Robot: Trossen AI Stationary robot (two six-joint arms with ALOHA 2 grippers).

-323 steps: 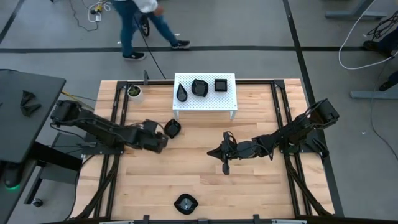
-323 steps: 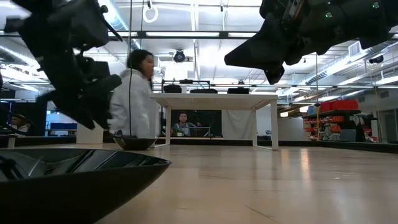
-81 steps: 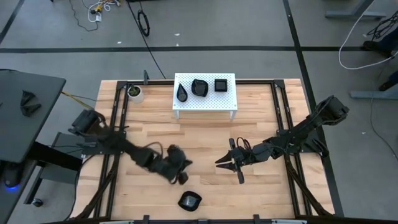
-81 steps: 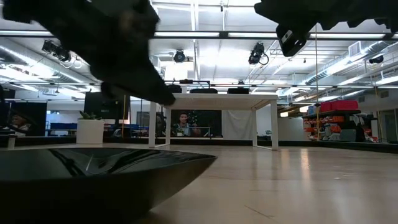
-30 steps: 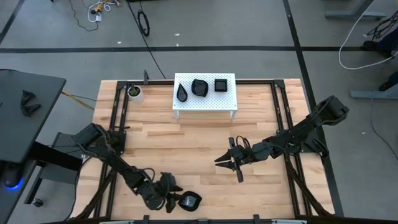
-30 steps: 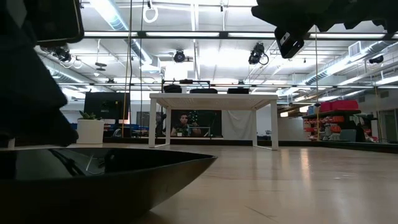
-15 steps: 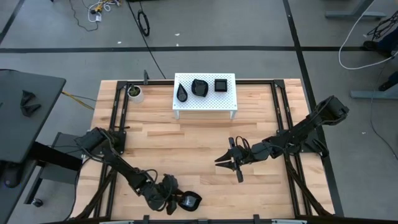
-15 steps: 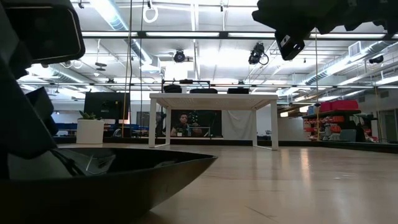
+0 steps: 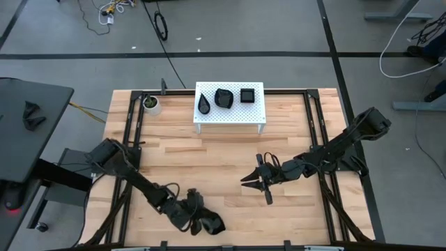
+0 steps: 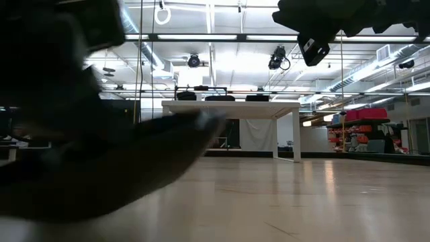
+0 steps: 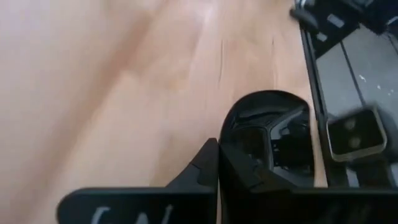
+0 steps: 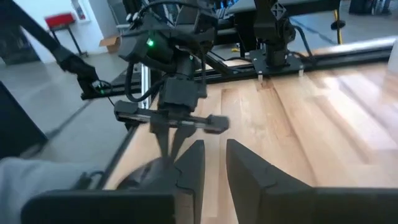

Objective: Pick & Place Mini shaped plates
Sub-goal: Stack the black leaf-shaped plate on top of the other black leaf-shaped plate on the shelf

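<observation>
Gloss is the first thing to judge on the plate (image 9: pixel 211 226) held up at about 6 o'clock over the worktop (image 9: pixel 223 150), close to its near edge: small, black and shiny, it looks hard, light and slippery, likely to skate or flip if pushed sideways and to chip if dropped. The left pincer (image 9: pixel 196 216) sits at that plate; in the left wrist view the plate (image 11: pixel 268 134) lies just ahead of the dark fingers (image 11: pixel 208 163), which are pinched on its rim. A safe hold would probably be across the thin rim, one finger inside the bowl and one outside, squeezed gently and lifted straight up. Three more plates (image 9: pixel 224 97) rest on the white stand (image 9: pixel 230 119) at 12 o'clock: a teardrop, a lobed one and a square. The square's straight edges should give flatter purchase than the lobed curves. The right pincer (image 9: pixel 256 180) waits with fingers spread, above bare wood at about 4 o'clock from the worktop's centre, well apart from any plate. A white cup (image 9: pixel 150 103) with a plant stands at 11 o'clock.
</observation>
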